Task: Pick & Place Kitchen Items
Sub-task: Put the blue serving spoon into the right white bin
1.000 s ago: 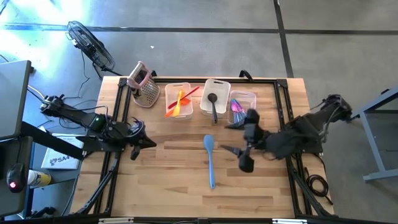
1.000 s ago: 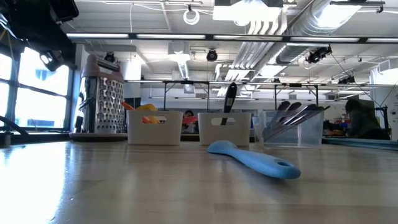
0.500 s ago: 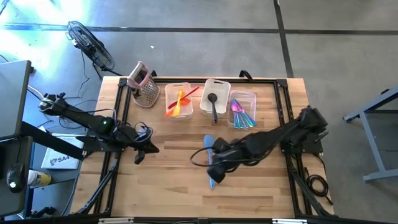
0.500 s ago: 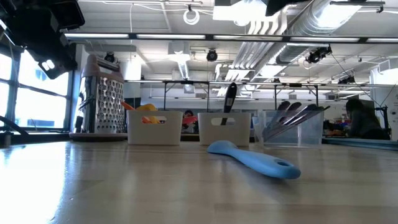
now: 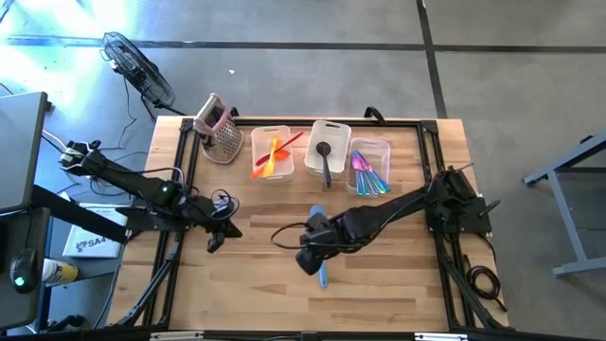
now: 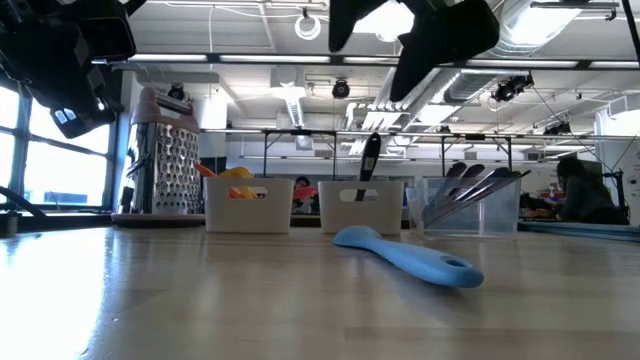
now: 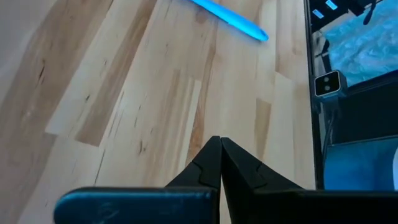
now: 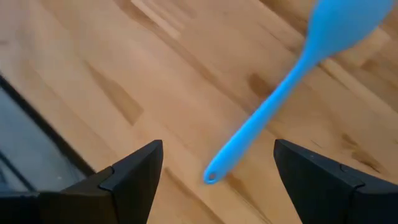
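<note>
Right gripper (image 8: 214,163): fingers spread wide and empty, hanging over the tail end of the blue spatula (image 8: 292,81); in the high view it sits just below the frame's centre, at the spatula's lower half.

Blue spatula: lies flat on the bare wood of the table (image 5: 398,284), centre of the high view, blade toward the bins, handle toward the frame's bottom; in the right wrist view the handle tip with its hole falls between the two fingers.

Left gripper (image 7: 219,163): fingers pressed together, holding nothing, parked in the left-middle of the high view near the table's edge, waiting.

Left bin (image 5: 256,142): upper centre of the high view, holds orange, yellow and red utensils (image 5: 273,156).

Middle bin (image 5: 339,133): holds the dark spoon (image 5: 325,159).

Right bin (image 5: 379,147): holds purple, blue and green utensils (image 5: 367,172).

Grater (image 5: 220,131): upper left of the tabletop, apart from the work.

Step in hand: likely the approach to pick the last loose utensil.

Next move calls for: lowering with the handle kept between the fingers, since the slim handle lies flat against the wood and may slide aside.
</note>
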